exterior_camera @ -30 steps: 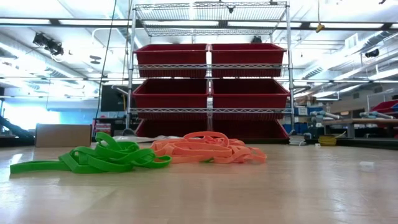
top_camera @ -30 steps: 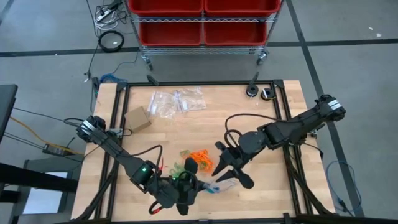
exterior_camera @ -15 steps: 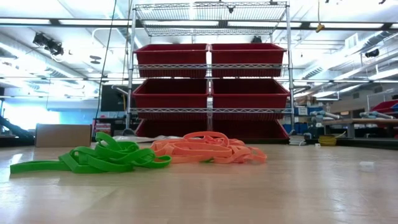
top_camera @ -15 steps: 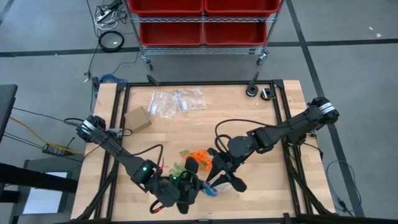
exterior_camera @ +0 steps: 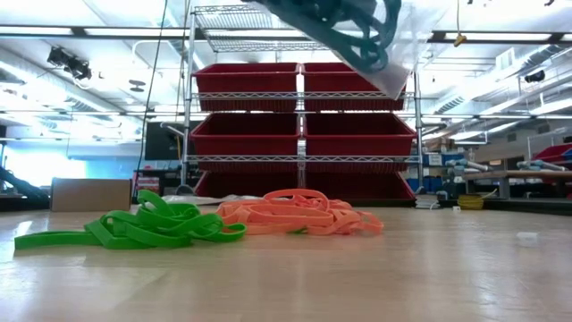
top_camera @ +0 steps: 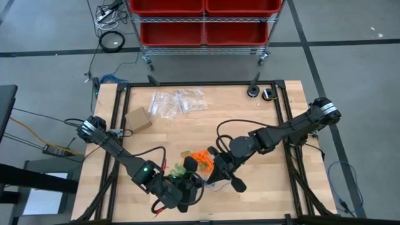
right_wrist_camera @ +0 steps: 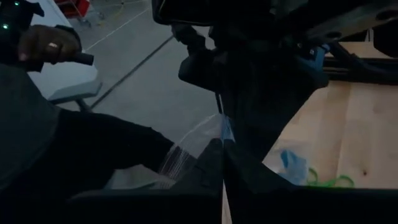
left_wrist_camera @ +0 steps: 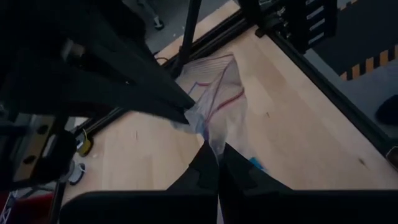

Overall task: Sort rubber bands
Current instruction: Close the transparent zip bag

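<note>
A clear plastic zip bag (exterior_camera: pixel 362 36) with blue rubber bands (exterior_camera: pixel 344 18) inside hangs above the table between my two grippers. My left gripper (left_wrist_camera: pixel 217 158) and my right gripper (right_wrist_camera: pixel 222 155) are both shut on it near the table's front edge, close together (top_camera: pixel 203 180). A pile of green rubber bands (exterior_camera: pixel 134 228) and a pile of orange rubber bands (exterior_camera: pixel 299 215) lie loose on the wood just behind the grippers; the high view shows the green rubber bands (top_camera: pixel 178 169) and the orange rubber bands (top_camera: pixel 201 156). My left gripper pinches a thin edge of the clear bag (left_wrist_camera: pixel 210 132) between its two fingertips. The film spreads away from the fingers toward the zip strip (left_wrist_camera: pixel 214 65). The bag is lifted clear of the table. My right gripper pinches the bag's rim by the zip strip (right_wrist_camera: pixel 225 132) between its two fingertips, opposite my left gripper. The bag's body with the blue bands (right_wrist_camera: pixel 291 165) hangs below the hold, off the wood.
Several clear bags (top_camera: pixel 178 101) and a small cardboard box (top_camera: pixel 139 119) lie at the table's far left. Two round black things (top_camera: pixel 253 91) sit at the far right. A rack of red bins (top_camera: pixel 203 19) stands behind the table. A person's hand (right_wrist_camera: pixel 46 43) shows beyond the table.
My right gripper has moved toward the table's left, up to my left gripper, and has shut on the bag. The bag with the blue bands now shows at the top of the low view, where it did not before.
</note>
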`<state>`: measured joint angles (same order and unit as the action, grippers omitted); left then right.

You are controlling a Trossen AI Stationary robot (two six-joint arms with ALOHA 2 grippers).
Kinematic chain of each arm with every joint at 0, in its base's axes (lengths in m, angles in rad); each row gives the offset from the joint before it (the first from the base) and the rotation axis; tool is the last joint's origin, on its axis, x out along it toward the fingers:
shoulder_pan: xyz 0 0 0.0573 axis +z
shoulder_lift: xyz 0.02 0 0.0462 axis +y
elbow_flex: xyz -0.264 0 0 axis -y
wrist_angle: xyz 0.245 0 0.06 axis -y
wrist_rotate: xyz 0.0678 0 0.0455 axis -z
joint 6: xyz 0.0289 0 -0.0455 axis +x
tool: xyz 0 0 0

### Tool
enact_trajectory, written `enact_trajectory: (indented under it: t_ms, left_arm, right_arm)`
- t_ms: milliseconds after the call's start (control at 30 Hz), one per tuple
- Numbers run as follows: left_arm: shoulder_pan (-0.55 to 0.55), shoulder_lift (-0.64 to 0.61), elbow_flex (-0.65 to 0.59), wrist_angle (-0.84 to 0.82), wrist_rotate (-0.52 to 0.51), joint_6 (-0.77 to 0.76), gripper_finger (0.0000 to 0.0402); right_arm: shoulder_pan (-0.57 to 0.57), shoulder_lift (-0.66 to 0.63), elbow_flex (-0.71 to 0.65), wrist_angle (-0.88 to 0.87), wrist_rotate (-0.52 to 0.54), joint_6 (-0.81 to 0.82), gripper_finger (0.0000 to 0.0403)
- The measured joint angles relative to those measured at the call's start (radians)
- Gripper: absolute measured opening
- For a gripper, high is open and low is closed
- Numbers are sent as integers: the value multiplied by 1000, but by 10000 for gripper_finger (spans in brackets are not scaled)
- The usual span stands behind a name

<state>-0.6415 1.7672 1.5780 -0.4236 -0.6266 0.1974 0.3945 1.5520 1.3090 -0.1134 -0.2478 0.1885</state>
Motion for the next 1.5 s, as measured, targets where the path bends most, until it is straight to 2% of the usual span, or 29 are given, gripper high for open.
enact_trajectory:
  t_ms: [400,600,733,833,1033,1167,1233,1367,1500]
  left_arm:
    - [16,0,0,-110,-32,-161,0]
    - [10,0,0,-58,-2,-105,0]
    - [-3,0,0,-41,17,-95,0]
    - [-9,0,0,-41,18,-92,0]
    - [-13,0,0,-1,18,-43,0]
    - [-19,0,0,43,18,7,0]
    - [-21,0,0,53,18,31,0]
    - [-23,0,0,68,18,58,0]
    - [-23,0,0,73,17,61,0]
  right_arm:
    - [77,-1,0,31,-26,-114,0]
    - [69,-31,0,-27,161,-113,1]
    - [51,-67,0,-48,196,-113,14]
    - [43,-76,0,-58,183,-104,37]
    - [39,-66,0,-89,99,-54,111]
    - [40,-66,0,-105,113,-44,148]
    - [35,-66,0,-109,104,-27,155]
    - [22,-66,0,-112,13,14,154]
    - [20,-66,0,-113,2,22,146]
